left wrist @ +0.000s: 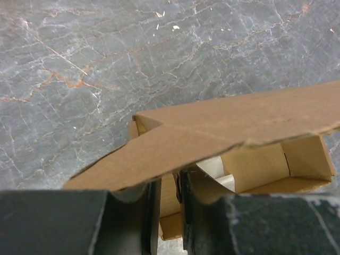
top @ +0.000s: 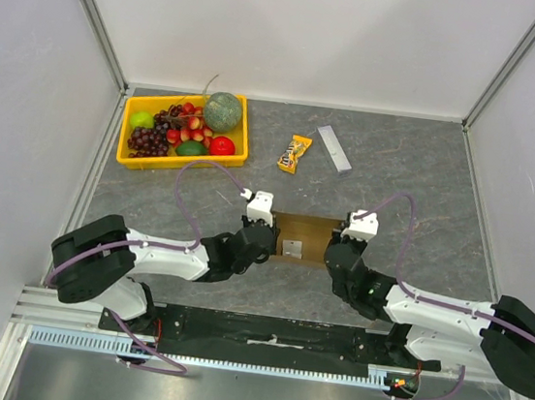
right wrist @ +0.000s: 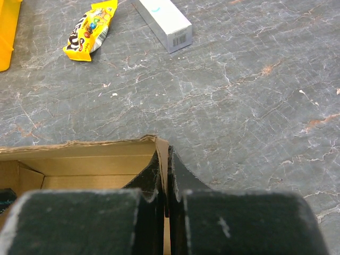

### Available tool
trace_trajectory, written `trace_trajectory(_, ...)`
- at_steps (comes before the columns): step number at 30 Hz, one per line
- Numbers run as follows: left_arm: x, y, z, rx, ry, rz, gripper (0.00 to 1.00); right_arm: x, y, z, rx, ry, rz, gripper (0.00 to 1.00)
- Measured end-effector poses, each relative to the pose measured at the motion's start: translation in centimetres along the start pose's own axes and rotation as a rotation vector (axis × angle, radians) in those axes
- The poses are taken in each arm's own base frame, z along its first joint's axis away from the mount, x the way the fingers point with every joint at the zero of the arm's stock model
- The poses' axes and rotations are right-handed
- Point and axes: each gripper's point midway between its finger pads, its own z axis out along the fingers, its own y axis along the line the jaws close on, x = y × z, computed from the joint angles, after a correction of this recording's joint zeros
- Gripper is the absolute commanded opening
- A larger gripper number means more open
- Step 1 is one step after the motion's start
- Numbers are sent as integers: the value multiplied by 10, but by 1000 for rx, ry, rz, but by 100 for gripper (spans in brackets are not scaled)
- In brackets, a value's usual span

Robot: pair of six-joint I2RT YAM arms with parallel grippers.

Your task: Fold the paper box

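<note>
The paper box (top: 307, 234) is brown corrugated cardboard, partly formed, lying at the table's middle between both arms. My left gripper (top: 266, 231) is opening at its left end. In the left wrist view the fingers (left wrist: 170, 212) stand close together astride a cardboard wall, and a loose flap (left wrist: 212, 133) slants over them. My right gripper (top: 341, 240) holds the right end. In the right wrist view the gripper (right wrist: 167, 180) is shut on the thin end wall of the box (right wrist: 79, 159), whose open inside shows to the left.
A yellow fruit tray (top: 132, 157) stands at the back left; its corner also shows in the right wrist view (right wrist: 5, 32). A yellow candy packet (top: 295, 154) (right wrist: 90, 29) and a small grey bar (top: 334, 149) (right wrist: 164, 21) lie behind the box. Walls enclose the table.
</note>
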Motion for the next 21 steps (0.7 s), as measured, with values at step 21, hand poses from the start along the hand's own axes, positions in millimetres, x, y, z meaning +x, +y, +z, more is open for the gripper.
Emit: trace_trajectory(21,20,-1,-51,99,98,-123,50,7,0,-16,19,5,47,0)
